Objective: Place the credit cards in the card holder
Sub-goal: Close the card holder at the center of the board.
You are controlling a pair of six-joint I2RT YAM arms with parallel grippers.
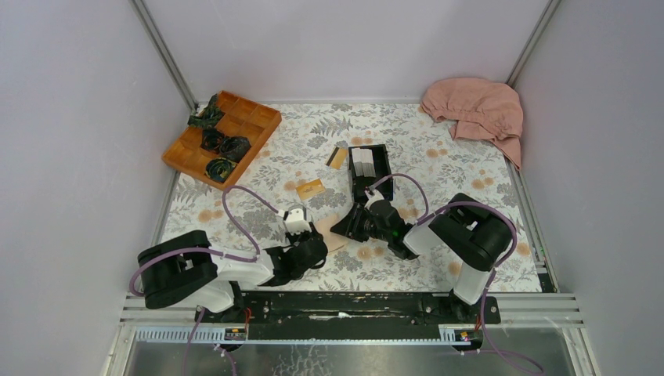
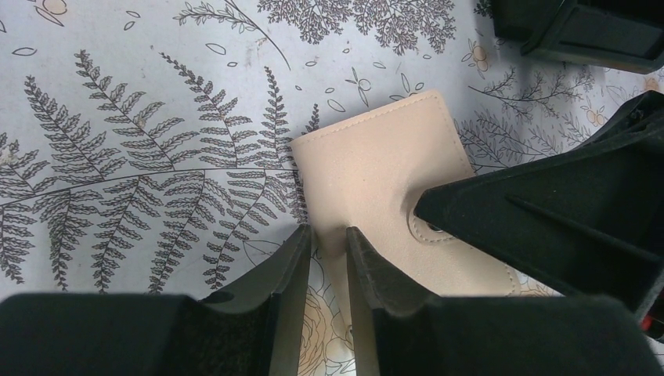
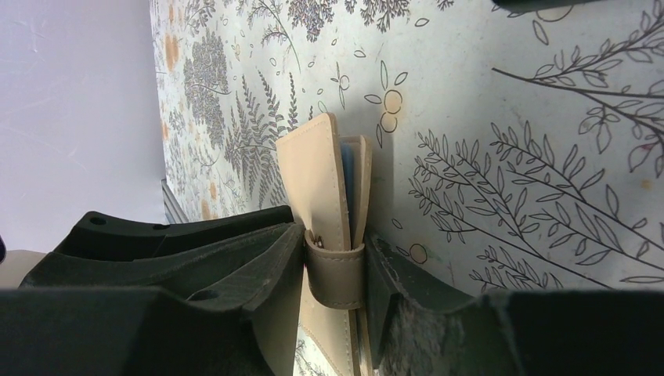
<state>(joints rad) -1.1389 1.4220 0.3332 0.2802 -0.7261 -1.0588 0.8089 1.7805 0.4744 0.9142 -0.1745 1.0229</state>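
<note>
Right wrist: your right end effector [image 3: 335,291] pinched the card holder [image 3: 313,180] at its snap tab [image 3: 335,270], probably to open it; left end effector [image 2: 327,235] straddled its edge, jaws narrow, grip unclear.

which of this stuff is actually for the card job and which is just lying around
For the job:
card holder, tan leather
orange card with black band
plain orange card

Just lying about:
black box with white items inside
orange tray holding dark green bundles
pink cloth, far right corner
</note>
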